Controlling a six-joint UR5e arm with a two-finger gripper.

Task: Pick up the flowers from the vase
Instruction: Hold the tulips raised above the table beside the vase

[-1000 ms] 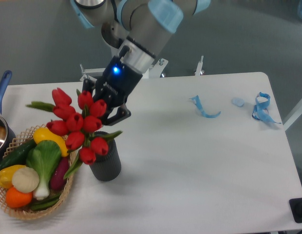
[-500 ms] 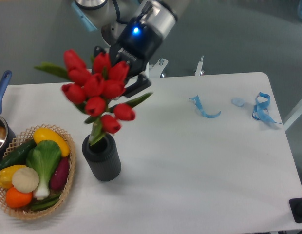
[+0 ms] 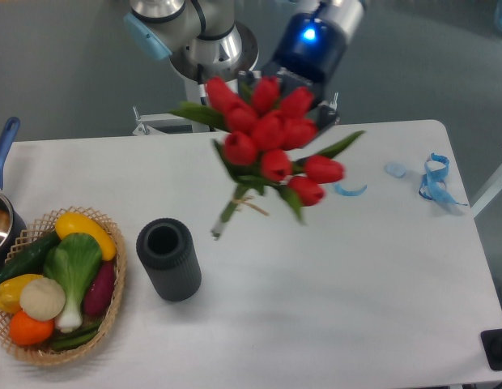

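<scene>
The flowers [image 3: 271, 142], a bunch of red tulip buds with green leaves and tied stems, hang in the air above the middle of the table, stems pointing down-left and clear of the vase. My gripper [image 3: 295, 97] is shut on the flowers from behind; its fingers are mostly hidden by the buds. The vase [image 3: 168, 259], a short dark grey ribbed cup, stands upright and empty at the left front of the table, left of and below the bunch.
A wicker basket [image 3: 105, 324] of colourful vegetables sits left of the vase. A pot with a blue handle [image 3: 3, 146] is at the far left edge. Blue strips [image 3: 436, 182] lie at the back right. The white table [image 3: 332, 308] ends at right.
The gripper has lifted the flowers up and to the right; the stems have come fully out of the vase, which now stands empty.
</scene>
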